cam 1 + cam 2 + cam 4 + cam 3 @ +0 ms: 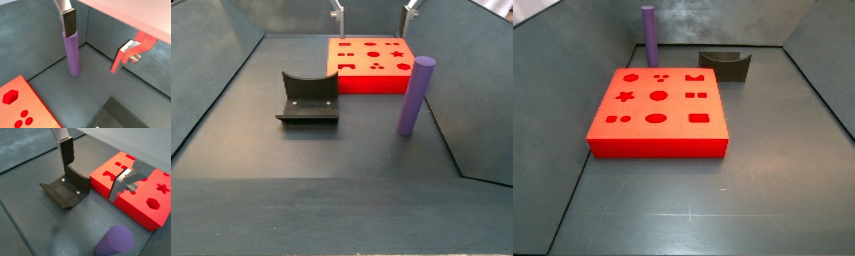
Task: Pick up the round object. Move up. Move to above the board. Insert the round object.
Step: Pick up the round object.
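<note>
Near tank's wall, round object [416, 95] stood upright on grey floor [331, 150], apart from board [372, 62]; you saw it in both side views, also at [648, 30]. Board lay flat, cut-out holes facing up. Fixture [309, 97] sat just beside board, not touching peg. Your gripper [100, 42] hung up high over floor, jaws spread wide, nothing between them. One finger [69, 20] showed just in front of peg's top in wrist view, other finger [131, 54] well apart from it.
</note>
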